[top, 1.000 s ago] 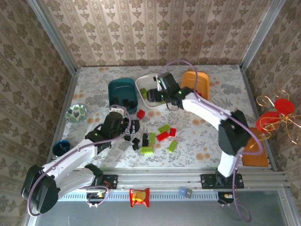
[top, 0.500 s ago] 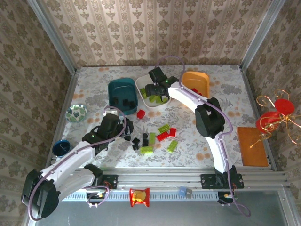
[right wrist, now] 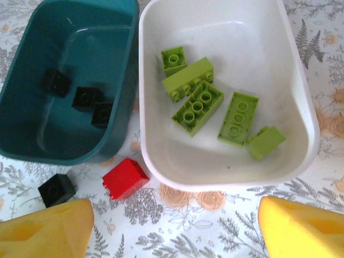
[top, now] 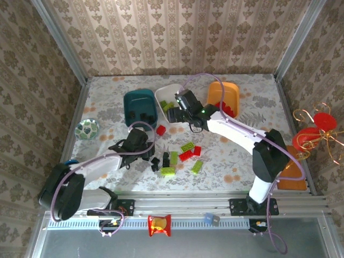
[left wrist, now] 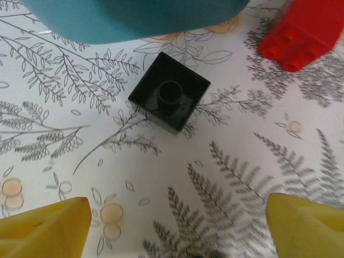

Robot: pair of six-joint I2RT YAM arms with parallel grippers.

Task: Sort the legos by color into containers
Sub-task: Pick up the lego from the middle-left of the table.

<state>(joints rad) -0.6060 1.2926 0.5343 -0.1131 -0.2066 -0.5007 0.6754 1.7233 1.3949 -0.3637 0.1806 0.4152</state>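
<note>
My left gripper (left wrist: 177, 231) hovers open over bare tablecloth. A black lego (left wrist: 169, 99) lies just ahead of it, below the rim of the dark teal container (left wrist: 134, 19), and a red lego (left wrist: 303, 35) lies to its right. My right gripper (right wrist: 174, 226) is open and empty at the near rim of the white container (right wrist: 301, 97), which holds several lime green legos (right wrist: 198, 105). The teal container (right wrist: 21, 123) holds three black legos (right wrist: 86, 97). Red legos lie in the orange container (top: 217, 91). Loose green, red and black legos (top: 177, 157) lie mid-table.
A patterned round dish (top: 86, 128) and a blue cup (top: 67, 162) stand at the left edge. An orange flat board (top: 293, 180) and a red wire ornament (top: 314, 131) lie at the right rail. Metal frame rails bound the table.
My right gripper has pulled back from over the white container to its near rim. My left gripper has come down, closer to the black lego by the teal container.
</note>
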